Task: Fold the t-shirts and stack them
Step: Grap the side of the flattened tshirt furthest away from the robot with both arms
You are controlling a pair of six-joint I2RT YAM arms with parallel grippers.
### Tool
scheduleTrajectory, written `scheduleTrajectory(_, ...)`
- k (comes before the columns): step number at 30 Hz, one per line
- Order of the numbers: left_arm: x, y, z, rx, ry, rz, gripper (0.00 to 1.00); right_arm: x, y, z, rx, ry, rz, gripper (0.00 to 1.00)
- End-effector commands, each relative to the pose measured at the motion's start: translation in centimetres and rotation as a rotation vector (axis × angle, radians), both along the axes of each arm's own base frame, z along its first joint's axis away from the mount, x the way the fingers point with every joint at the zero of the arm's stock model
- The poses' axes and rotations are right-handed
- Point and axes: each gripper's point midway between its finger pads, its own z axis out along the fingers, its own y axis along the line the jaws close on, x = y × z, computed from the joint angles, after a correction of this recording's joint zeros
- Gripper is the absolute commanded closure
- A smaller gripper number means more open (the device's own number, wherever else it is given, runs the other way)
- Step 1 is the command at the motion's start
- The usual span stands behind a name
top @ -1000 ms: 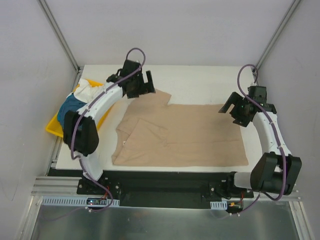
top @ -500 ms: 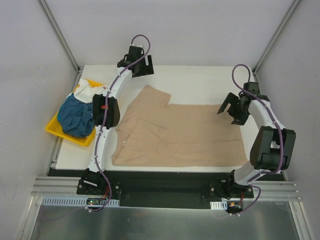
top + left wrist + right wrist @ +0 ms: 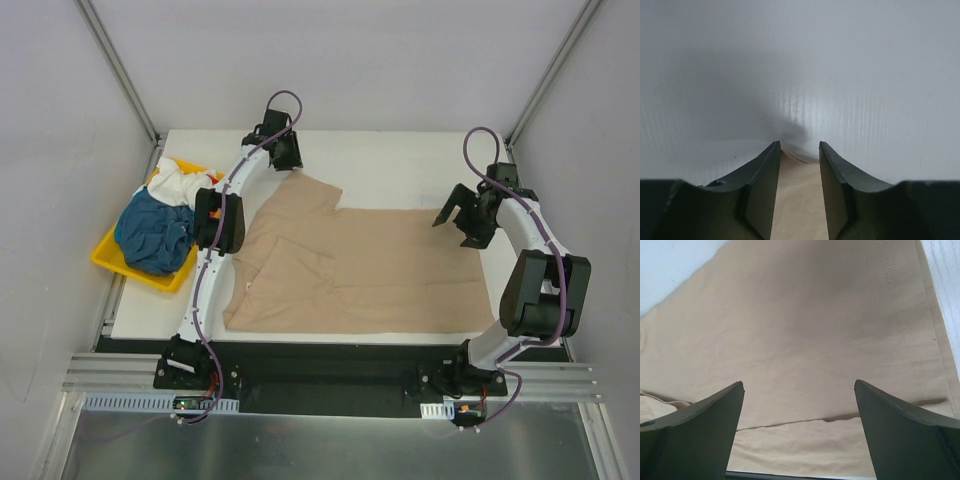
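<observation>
Brings the left gripper (image 3: 287, 155) down from its raised reach of half a second back, onto the far sleeve tip of the tan t-shirt (image 3: 380, 265). Shows, in the left wrist view, the fingers (image 3: 762, 185) a narrow gap apart, not closed, with the beige sleeve corner (image 3: 797, 200) lying between them and ending just at their tips, and only bare white table (image 3: 865, 100) ahead. Cannot tell whether either pad touches cloth yet.

Leaves the right gripper (image 3: 455, 227) almost where it was, spread wide and holding nothing, poised over the shirt's far hem corner. Shows only flat tan cloth (image 3: 805, 340) beneath and ahead of its tips, with the stitched hem off to their right.

Suggests a two-corner pinch being set up for a fold, with the closing still to come.

Keeps the teal t-shirt (image 3: 150, 235) and white t-shirt (image 3: 180, 180) heaped in the yellow tray (image 3: 105, 255), well to the left of the left gripper.
</observation>
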Motion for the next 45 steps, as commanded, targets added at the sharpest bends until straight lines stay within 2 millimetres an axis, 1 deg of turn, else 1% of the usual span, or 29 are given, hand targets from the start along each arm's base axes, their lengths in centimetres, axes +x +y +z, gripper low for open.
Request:
scheduleTrajectory(1, -0.2, -0.9, 0.8, -0.025, -0.01, -0.019, 0.68, 0.8, 0.2, 0.5, 0.003, -0.023, 0.02, 0.03)
scheduleTrajectory(2, -0.4, -0.9, 1.2, -0.015, -0.015, -0.022, 0.7, 0.8, 0.2, 0.4, 0.003, -0.019, 0.018, 0.03)
scheduleTrajectory(3, -0.9, -0.8, 0.7, 0.005, -0.006, -0.044, 0.71, 0.9, 0.0, 0.4, 0.0, -0.019, 0.015, 0.03)
scheduleTrajectory(4, -1.3, -1.2, 0.7, 0.019, -0.008, -0.063, 0.73, 1.1, -0.2, 0.5, -0.008, -0.024, 0.007, 0.03)
scheduleTrajectory(5, -1.5, -1.1, 1.0, 0.035, -0.014, -0.069, 0.74, 1.4, -0.3, 0.6, -0.008, -0.027, -0.003, 0.03)
scheduleTrajectory(9, -2.3, -0.8, 0.4, 0.083, -0.004, -0.091, 0.78, 2.7, -0.5, 0.9, 0.009, -0.035, -0.027, 0.03)
scheduleTrajectory(10, -2.3, -0.8, 0.4, 0.086, -0.002, -0.094, 0.83, 3.0, -0.4, 0.9, 0.015, -0.035, -0.029, 0.03)
scheduleTrajectory(11, -2.3, -0.7, 0.6, 0.089, -0.005, -0.089, 0.97, 3.5, -0.5, 1.2, 0.016, -0.044, -0.036, 0.03)
scheduleTrajectory(12, -2.3, -0.6, 0.6, 0.092, -0.003, -0.09, 1.0, 3.8, -0.6, 1.4, 0.015, -0.048, -0.038, 0.03)
scheduleTrajectory(15, -2.3, -0.9, 1.8, 0.083, -0.025, -0.107, 1.0, 5.1, -1.7, 2.0, -0.033, -0.046, -0.056, 0.03)
scheduleTrajectory(16, -2.2, -1.0, 2.2, 0.079, -0.032, -0.111, 1.0, 5.4, -2.5, 1.8, -0.075, -0.032, -0.068, 0.03)
scheduleTrajectory(17, -2.1, -1.0, 3.1, 0.081, -0.05, -0.115, 1.0, 5.4, -3.0, 1.0, -0.095, 0.015, -0.072, 0.03)
scheduleTrajectory(18, -2.2, -1.1, 3.7, 0.079, -0.059, -0.121, 1.0, 6.6, -3.6, 1.9, -0.121, -0.001, -0.071, 0.03)
scheduleTrajectory(19, -2.2, -1.3, 4.1, 0.075, -0.067, -0.127, 1.0, 7.1, -4.2, 2.0, -0.15, 0.006, -0.076, 0.03)
scheduleTrajectory(20, -2.3, -1.4, 4.9, 0.071, -0.078, -0.136, 1.0, 7.1, -4.4, 1.7, -0.162, 0.028, -0.077, 0.03)
scheduleTrajectory(21, -2.5, -1.5, 5.2, 0.065, -0.081, -0.146, 1.0, 8.4, -5.0, 1.4, -0.178, 0.032, -0.083, 0.03)
scheduleTrajectory(22, -2.8, -1.9, 5.6, 0.049, -0.082, -0.165, 1.0, 8.8, -5.8, 1.3, -0.219, 0.037, -0.094, 0.03)
scheduleTrajectory(24, -3.3, -2.0, 6.3, 0.045, -0.084, -0.181, 1.0, 9.4, -6.6, -0.1, -0.237, 0.088, -0.097, 0.03)
scheduleTrajectory(26, -3.6, -2.1, 6.9, 0.042, -0.092, -0.192, 1.0, 11.3, -7.6, 0.2, -0.244, 0.063, -0.091, 0.03)
scheduleTrajectory(27, -3.8, -2.0, 7.1, 0.042, -0.092, -0.196, 1.0, 11.9, -7.8, -1.4, -0.228, 0.095, -0.081, 0.03)
scheduleTrajectory(28, -4.1, -2.0, 7.5, 0.042, -0.095, -0.2, 1.0, 13.2, -8.1, -0.4, -0.222, 0.065, -0.082, 0.03)
scheduleTrajectory(29, -4.3, -2.0, 7.5, 0.044, -0.094, -0.208, 1.0, 13.7, -8.7, -0.7, -0.213, 0.07, -0.093, 0.02)
scheduleTrajectory(30, -4.4, -2.0, 7.8, 0.043, -0.096, -0.211, 1.0, 14.0, -8.5, -2.5, -0.181, 0.104, -0.083, 0.01)
scheduleTrajectory(31, -4.8, -1.9, 8.0, 0.043, -0.095, -0.216, 1.0, 14.9, -8.6, -1.8, -0.164, 0.089, -0.084, 0.04)
scheduleTrajectory(33, -5.2, -2.1, 8.3, 0.035, -0.095, -0.234, 1.0, 15.2, -8.5, -3.0, -0.149, 0.113, -0.078, 0.07)
scheduleTrajectory(36, -5.7, -2.3, 8.5, 0.034, -0.101, -0.265, 1.0, 15.3, -9.2, -3.8, -0.185, 0.121, -0.09, 0.12)
scheduleTrajectory(38, -6.0, -2.4, 8.1, 0.033, -0.094, -0.285, 1.0, 14.7, -9.7, -4.4, -0.211, 0.148, -0.097, 0.22)
scheduleTrajectory(41, -6.5, -2.5, 7.8, 0.033, -0.083, -0.296, 1.0, 14.0, -9.6, -5.3, -0.21, 0.176, -0.088, 0.35)
scheduleTrajectory(45, -7.1, -2.5, 8.0, 0.025, -0.078, -0.307, 1.0, 12.5, -9.3, -6.2, -0.214, 0.225, -0.081, 0.49)
